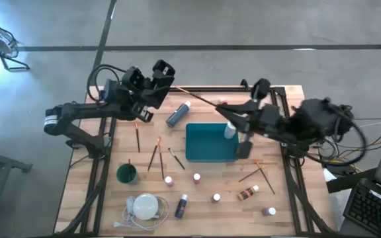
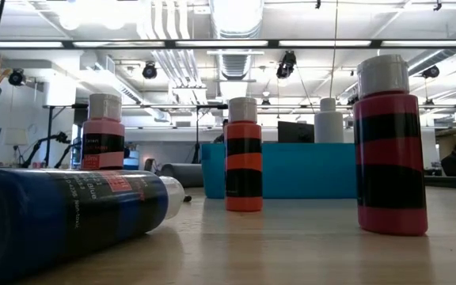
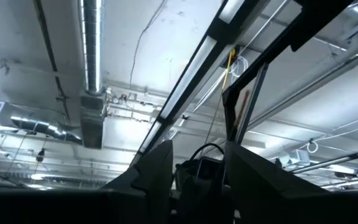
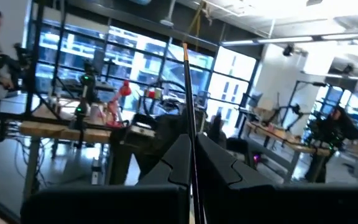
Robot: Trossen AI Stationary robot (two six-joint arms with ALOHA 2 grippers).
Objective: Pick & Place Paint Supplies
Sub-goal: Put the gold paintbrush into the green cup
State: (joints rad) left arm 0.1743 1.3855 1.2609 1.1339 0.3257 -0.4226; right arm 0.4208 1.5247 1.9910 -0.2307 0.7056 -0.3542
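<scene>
My right gripper [image 1: 226,110] is over the table's far middle, beyond the teal tray [image 1: 207,153], and is shut on a long thin brush [image 1: 200,99]. The brush shows in the right wrist view [image 4: 188,93], sticking out past the fingers. My left gripper [image 1: 162,73] is raised at the far left, open and empty, close to the brush's far tip [image 1: 176,88]; its wrist view [image 3: 197,168] shows only the ceiling. A white-capped bottle [image 1: 230,130] stands in the tray. A grey-blue bottle [image 1: 177,114] lies on its side on the table. My right gripper pinches the brush's shaft [image 4: 192,152] between its two fingers. The brush runs along the fingers and reaches out past their tips toward the left arm. It is lifted clear of the table, slanting toward the far left corner.
Loose brushes [image 1: 154,156] [image 1: 260,172] and several small bottles [image 1: 197,178] [image 1: 248,193] [image 2: 389,142] [image 2: 244,154] are spread over the near half. A green cup [image 1: 126,174] and a white corded disc [image 1: 145,206] are at the near left.
</scene>
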